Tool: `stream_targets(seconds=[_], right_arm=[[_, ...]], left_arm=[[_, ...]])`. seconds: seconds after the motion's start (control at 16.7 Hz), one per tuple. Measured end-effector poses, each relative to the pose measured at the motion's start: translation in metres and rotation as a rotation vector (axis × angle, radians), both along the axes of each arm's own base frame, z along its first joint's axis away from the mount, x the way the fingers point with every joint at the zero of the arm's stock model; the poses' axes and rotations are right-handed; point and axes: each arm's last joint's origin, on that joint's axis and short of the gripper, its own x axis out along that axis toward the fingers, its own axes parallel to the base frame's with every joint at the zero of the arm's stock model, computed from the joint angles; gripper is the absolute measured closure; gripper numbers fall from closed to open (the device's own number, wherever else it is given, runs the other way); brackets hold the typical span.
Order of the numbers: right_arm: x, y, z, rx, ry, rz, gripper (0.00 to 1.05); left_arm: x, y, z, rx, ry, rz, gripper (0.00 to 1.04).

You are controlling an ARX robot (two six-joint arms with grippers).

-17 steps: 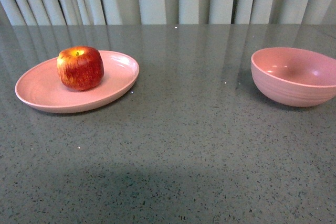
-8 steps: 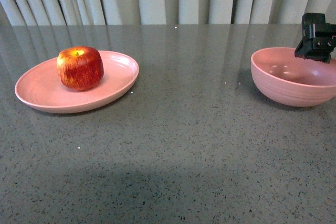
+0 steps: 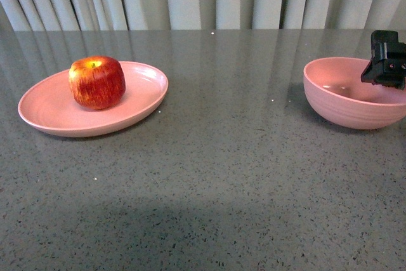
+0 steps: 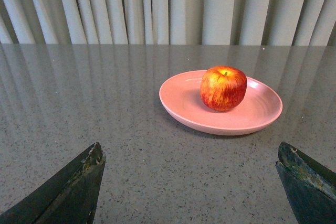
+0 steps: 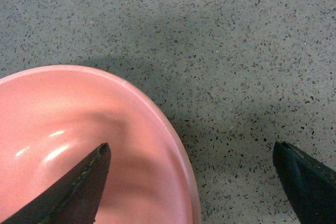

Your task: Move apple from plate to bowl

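The right gripper (image 5: 190, 149) hangs over the bowl (image 3: 346, 103) on the right of the grey table (image 3: 222, 176). Its jaws are spread wide, one finger above the bowl's inside and the other above the tabletop. The front view cuts off most of that arm and the bowl's right edge. The left gripper (image 4: 189, 149), jaws also wide apart, faces the apple (image 3: 96, 81), which sits on the plate (image 3: 44, 109) at the left.

At the right edge of the front view we only get part of the bowl (image 3: 346, 103), and the right gripper (image 3: 387, 61) is cropped there too, covering a bit of its far rim. The apple (image 3: 96, 82) hides some plate (image 3: 51, 109) behind it
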Motion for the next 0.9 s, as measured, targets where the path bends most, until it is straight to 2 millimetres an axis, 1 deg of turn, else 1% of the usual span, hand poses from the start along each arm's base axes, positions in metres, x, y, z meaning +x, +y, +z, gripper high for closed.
stream_targets(seconds=[0.12, 0.42, 0.48, 0.54, 0.72, 0.84, 0.9], right_arm=[[0.000, 0.000, -0.002, 0.010, 0.008, 0.007, 0.25], [0.000, 0.001, -0.004, 0.030, 0.024, 0.010, 0.76], [0.000, 0.001, -0.003, 0.045, 0.028, 0.007, 0.98], [-0.002, 0.001, 0.005, 0.065, 0.015, 0.007, 1.02], [-0.010, 0.012, 0.044, 0.108, -0.076, 0.040, 1.02], [-0.014, 0.030, 0.062, 0.116, -0.122, 0.091, 1.02], [-0.016, 0.043, 0.065, 0.119, -0.127, 0.123, 1.02]], left_arm=[[0.000, 0.000, 0.000, 0.000, 0.000, 0.000, 0.07], [0.000, 0.000, 0.000, 0.000, 0.000, 0.000, 0.07], [0.000, 0.000, 0.000, 0.000, 0.000, 0.000, 0.07], [0.000, 0.000, 0.000, 0.000, 0.000, 0.000, 0.07], [0.000, 0.000, 0.000, 0.000, 0.000, 0.000, 0.07], [0.000, 0.000, 0.000, 0.000, 0.000, 0.000, 0.07], [0.000, 0.000, 0.000, 0.000, 0.000, 0.000, 0.07]])
